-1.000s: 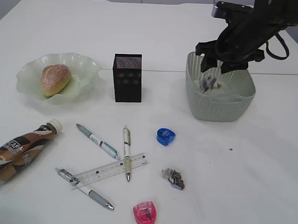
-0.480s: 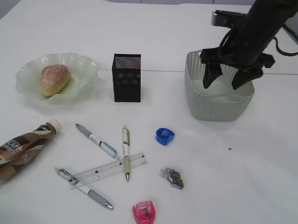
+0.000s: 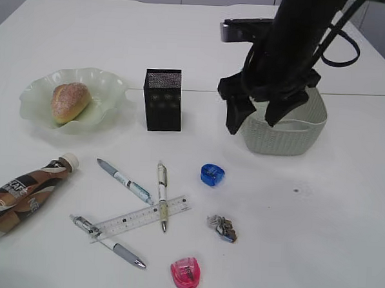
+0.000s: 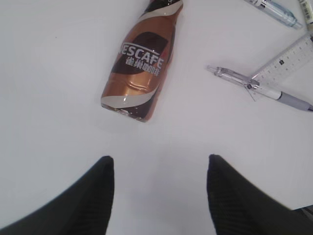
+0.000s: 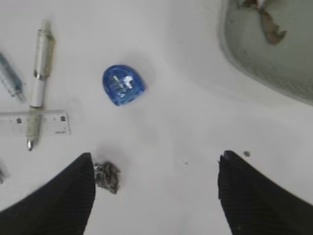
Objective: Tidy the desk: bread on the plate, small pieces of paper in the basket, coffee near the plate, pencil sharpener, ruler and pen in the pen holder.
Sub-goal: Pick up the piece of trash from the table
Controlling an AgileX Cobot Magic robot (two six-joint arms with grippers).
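In the exterior view, the right gripper is being held above the table with its jaws spread wide and nothing between them, just in front of the basket's left wall. To its left the pen holder is standing upright, and farther left the bread is lying on the plate. Below and left of the gripper, the blue pencil sharpener is lying nearest, then a crumpled paper piece, a pink pencil sharpener, the ruler crossed by a pen, and two more pens; the coffee is lying on its side at the far left. In the left wrist view, the left gripper is being held open and empty over bare table, with the coffee lying ahead of its left finger and the ruler and a pen ahead to the right. In the right wrist view, the right gripper is being shown open and empty, with the paper piece just beside its left finger, the blue sharpener ahead of it, and the basket, holding paper scraps, ahead to the right.
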